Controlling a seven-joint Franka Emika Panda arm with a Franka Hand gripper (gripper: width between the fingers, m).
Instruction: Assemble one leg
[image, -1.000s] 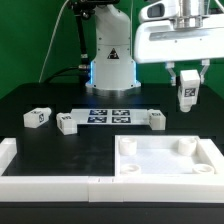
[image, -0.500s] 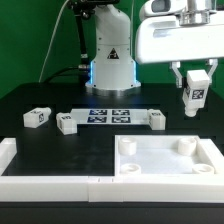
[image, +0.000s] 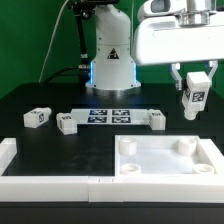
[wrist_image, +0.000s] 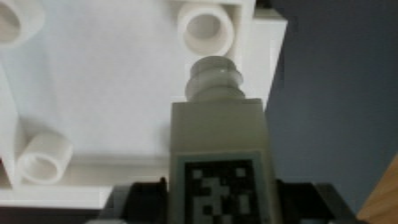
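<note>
**Exterior view:**
- fingers clamped on a small chunky white plastic leg, one finger on each side of its upper part
- black-and-white square tag on the leg faces the camera; leg is roughly upright
- leg hangs in the air at the exterior view's right, clear of the black surface, over the far right area of the large white square plastic tray; can't tell exact depth from this angle
- three spare white leg blocks lie on the surface: one well to the exterior view's left, one at the marker board's left end, one at its right end; can't tell if those two touch the board
- the marker board lies flat between them, in front of the arm's white base
- long white plastic rail runs along the front, left of the tray

**Wrist view:**
- leg fills the centre, tag end nearest the camera, with dark finger parts flanking it
- stepped round peg at the leg's far end points toward the tray
- white round corner socket sits just beyond the peg tip, nearly in line with it; height gap unreadable
- second round socket sits well off to the side
- peg is not inside either socket
</note>
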